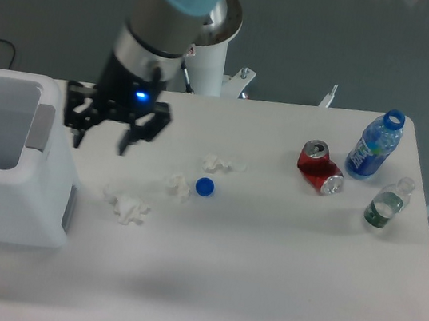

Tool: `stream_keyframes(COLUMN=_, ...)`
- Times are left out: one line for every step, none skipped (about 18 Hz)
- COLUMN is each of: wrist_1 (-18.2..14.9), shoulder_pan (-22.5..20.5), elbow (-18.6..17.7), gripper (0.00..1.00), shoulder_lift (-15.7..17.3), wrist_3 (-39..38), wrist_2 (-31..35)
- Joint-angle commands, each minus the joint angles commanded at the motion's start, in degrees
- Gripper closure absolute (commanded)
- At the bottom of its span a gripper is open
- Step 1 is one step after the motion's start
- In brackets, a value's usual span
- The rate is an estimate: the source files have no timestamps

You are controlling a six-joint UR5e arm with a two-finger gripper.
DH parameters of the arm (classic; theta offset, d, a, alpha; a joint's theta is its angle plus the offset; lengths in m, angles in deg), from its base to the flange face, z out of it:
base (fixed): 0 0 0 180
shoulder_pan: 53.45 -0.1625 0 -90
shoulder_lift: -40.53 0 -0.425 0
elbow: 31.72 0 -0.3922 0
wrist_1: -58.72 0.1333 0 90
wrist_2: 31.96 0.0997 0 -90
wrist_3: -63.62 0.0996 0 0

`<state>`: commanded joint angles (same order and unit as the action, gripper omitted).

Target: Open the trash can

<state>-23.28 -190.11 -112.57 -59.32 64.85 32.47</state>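
- Left of everything else on the table (259, 296), the trash can (9, 186): large white boxy bin, by far the biggest object, partly cut off by the frame edge.
- Fixed camera, the only view. Bin's top shows a deep rectangular cavity; no flat lid lies across it. A grey slab stands upright against the inner right wall of the opening, possibly the lid swung up, cannot confirm. Grey strip visible on the bin's right side face, low down.
- Gripper (102, 137) hangs just right of the bin, apart from it, above bare tabletop. Fingers spread wide, nothing between them: released. Blue light glows on the wrist.
- Right of the bin, near it: a crumpled tissue (127, 207). Farther right, a second tissue (178, 185) touching or just beside a blue bottle cap (205, 186), then a third tissue (220, 163).
- Well apart from the bin, far right: dented red can (320, 168) on its side, blue bottle (375, 146) uncapped and upright, small clear bottle (387, 204) near it.
- Judgement: opening looks done, or all but done; the step in hand is the arm clearing away from the bin.
- Next move, as judged: carry the open gripper farther right, over the table; if the lid does not stay up, return to the bin's right rim. Nothing to grasp meanwhile.
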Motion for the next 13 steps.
stream_keyframes(wrist_1=0.2, shoulder_pan=-1.0, elbow=-0.1, gripper=0.0, shoulder_lift=-0.3, wrist_3=0.3, wrist_2=0.4)
stream_keyframes(wrist_1=0.3, shoulder_pan=-1.5, elbow=-0.3, gripper=0.0, shoulder_lift=-0.4, wrist_3=1.0, wrist_2=0.9)
stream_keyframes(wrist_1=0.4, shoulder_pan=-1.9, elbow=-0.6, gripper=0.0, shoulder_lift=-0.9, wrist_3=2.4, wrist_2=1.9)
stream_keyframes(wrist_1=0.4, shoulder_pan=-2.2, elbow=-0.7, gripper=0.0, shoulder_lift=-1.9, wrist_3=3.9, wrist_2=3.8)
stream_keyframes(wrist_1=0.4, shoulder_pan=-2.7, elbow=-0.7, gripper=0.0, shoulder_lift=-2.5, wrist_3=5.7, wrist_2=6.4)
stream_keyframes(wrist_1=0.3, shoulder_pan=-3.1, elbow=-0.7, gripper=0.0, shoulder_lift=-2.9, wrist_3=8.0, wrist_2=8.6)
stream_keyframes(wrist_1=0.2, shoulder_pan=-3.4, elbow=-0.7, gripper=0.0, shoulder_lift=-3.9, wrist_3=10.1, wrist_2=10.6)
stream_keyframes(wrist_1=0.0, shoulder_pan=-4.0, elbow=-0.9, gripper=0.0, shoulder_lift=-4.6, wrist_3=11.6, wrist_2=12.5)
stream_keyframes(wrist_1=0.1, shoulder_pan=-4.2, elbow=-1.0, gripper=0.0, shoulder_lift=-4.9, wrist_3=12.0, wrist_2=13.3)
stream_keyframes(wrist_1=0.3, shoulder_pan=-5.3, elbow=-1.0, gripper=0.0, shoulder_lift=-6.3, wrist_3=14.7, wrist_2=15.4)
stream_keyframes(wrist_1=0.9, shoulder_pan=-6.1, elbow=-1.0, gripper=0.0, shoulder_lift=-7.0, wrist_3=17.4, wrist_2=16.0)
stream_keyframes(wrist_1=1.4, shoulder_pan=-6.8, elbow=-1.0, gripper=0.0, shoulder_lift=-7.6, wrist_3=20.6, wrist_2=16.6)
stream_keyframes(wrist_1=1.8, shoulder_pan=-7.1, elbow=-1.1, gripper=0.0, shoulder_lift=-7.9, wrist_3=24.6, wrist_2=17.6)
